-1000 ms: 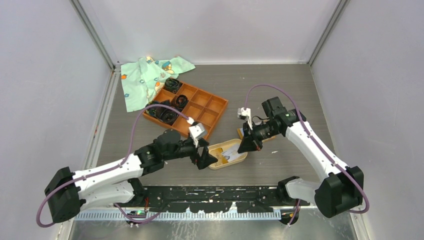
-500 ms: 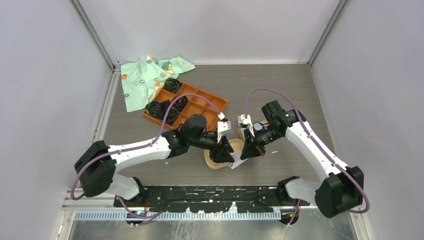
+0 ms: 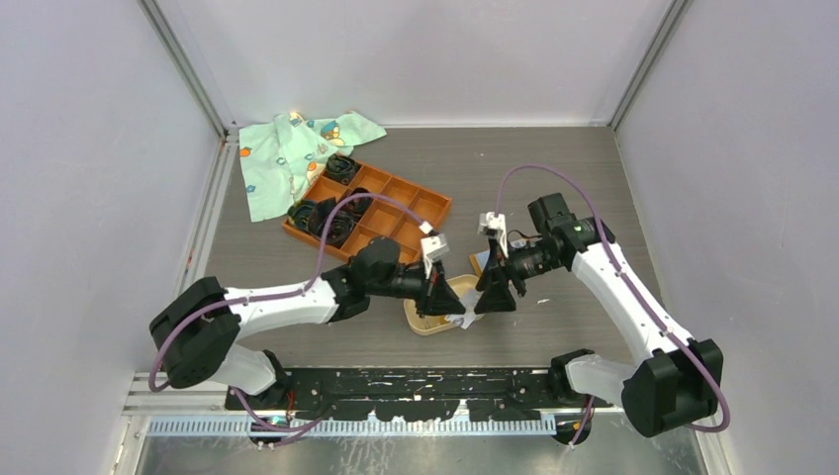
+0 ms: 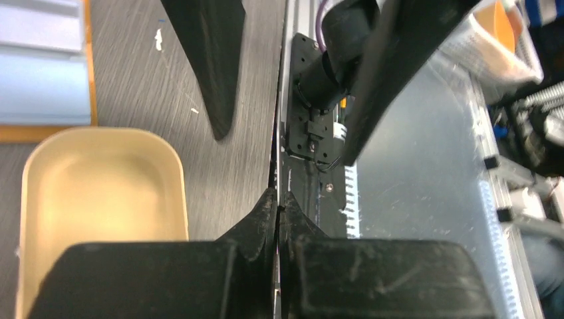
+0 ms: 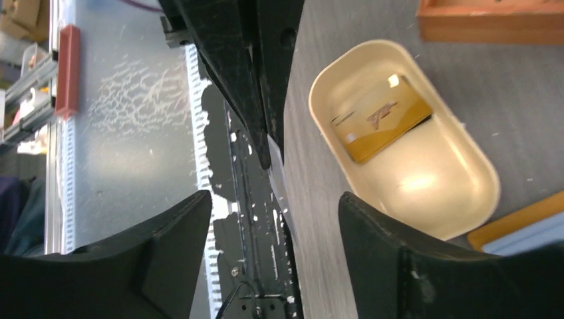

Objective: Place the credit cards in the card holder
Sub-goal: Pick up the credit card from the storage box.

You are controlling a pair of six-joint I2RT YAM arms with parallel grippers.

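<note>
- Left gripper [image 4: 277, 203] pressed together, pinching a pale card [image 5: 279, 183] edge-on, above the beige tray at its near right end.
- Right gripper [image 5: 273, 199] spread wide either side of that card, not touching it.
- Gold card [image 5: 382, 119] lies flat inside the beige tray, near the table's middle.
</note>
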